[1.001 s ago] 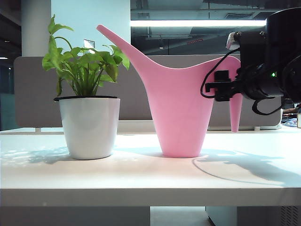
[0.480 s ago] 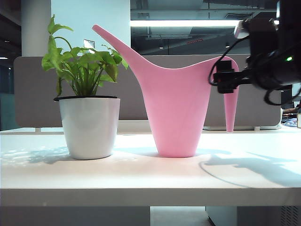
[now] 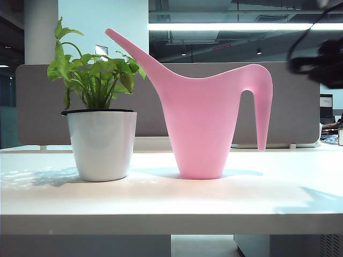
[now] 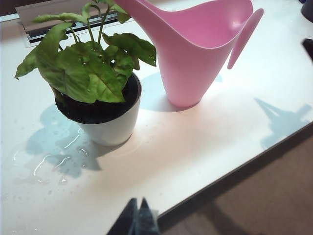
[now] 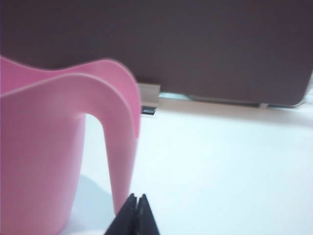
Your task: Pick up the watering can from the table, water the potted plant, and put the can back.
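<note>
Since a second ago, the right gripper (image 5: 137,211) has let go of the watering can's handle and drawn up and away toward the upper right of the exterior view, where the arm shows only as a dark blur. Its fingers are now pressed together on nothing, their tips well away to the right of the handle. The left gripper (image 4: 138,218) is likewise pinched closed and empty, poised above the front edge of the table (image 3: 161,203). The watering can (image 3: 201,120) stands upright on the white tabletop, slightly left of where it stood, its spout slanting over the leaves of the potted plant (image 3: 101,123) just beside it. Water films the table around the white pot.
</note>
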Action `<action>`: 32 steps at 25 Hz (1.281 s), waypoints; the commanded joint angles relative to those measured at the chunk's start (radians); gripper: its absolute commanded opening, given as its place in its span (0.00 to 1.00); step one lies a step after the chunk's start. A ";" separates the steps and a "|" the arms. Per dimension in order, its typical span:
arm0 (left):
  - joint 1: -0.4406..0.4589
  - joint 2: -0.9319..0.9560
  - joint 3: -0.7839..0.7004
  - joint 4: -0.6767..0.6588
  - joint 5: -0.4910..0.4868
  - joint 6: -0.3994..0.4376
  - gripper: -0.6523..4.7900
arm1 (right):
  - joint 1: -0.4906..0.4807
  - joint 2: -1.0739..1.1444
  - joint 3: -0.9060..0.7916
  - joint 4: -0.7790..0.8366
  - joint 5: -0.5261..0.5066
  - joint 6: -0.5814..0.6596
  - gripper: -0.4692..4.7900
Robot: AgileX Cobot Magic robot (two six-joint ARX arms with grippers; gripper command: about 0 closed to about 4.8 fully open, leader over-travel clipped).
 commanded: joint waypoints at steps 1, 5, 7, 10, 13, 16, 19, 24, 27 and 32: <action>0.002 -0.002 0.002 0.012 0.001 0.000 0.13 | -0.001 -0.148 -0.059 -0.036 0.000 0.002 0.08; 0.002 -0.002 0.002 0.012 0.001 0.001 0.13 | -0.001 -0.413 -0.083 -0.277 -0.012 0.003 0.08; 0.002 -0.002 0.002 0.012 0.001 0.000 0.13 | -0.001 -0.499 -0.083 -0.372 -0.018 0.007 0.08; 0.002 -0.002 0.002 0.012 0.001 0.001 0.13 | -0.001 -0.622 -0.083 -0.532 -0.049 0.032 0.08; 0.002 -0.002 0.002 0.012 0.001 0.000 0.13 | 0.000 -0.751 -0.083 -0.715 -0.084 0.036 0.08; 0.002 -0.002 0.002 0.012 0.001 0.000 0.13 | -0.001 -0.873 -0.083 -0.871 -0.095 0.036 0.08; 0.002 -0.002 0.002 0.013 0.002 0.001 0.13 | -0.002 -0.995 -0.087 -0.978 -0.095 0.052 0.08; 0.002 -0.004 0.002 0.012 0.001 0.000 0.13 | -0.024 -1.104 -0.090 -1.162 -0.117 0.105 0.08; 0.002 -0.004 0.002 0.012 0.002 0.001 0.13 | -0.064 -1.109 -0.113 -1.183 -0.188 0.115 0.08; 0.002 -0.007 0.002 0.013 0.001 0.000 0.13 | -0.162 -1.108 -0.173 -1.156 -0.371 0.122 0.08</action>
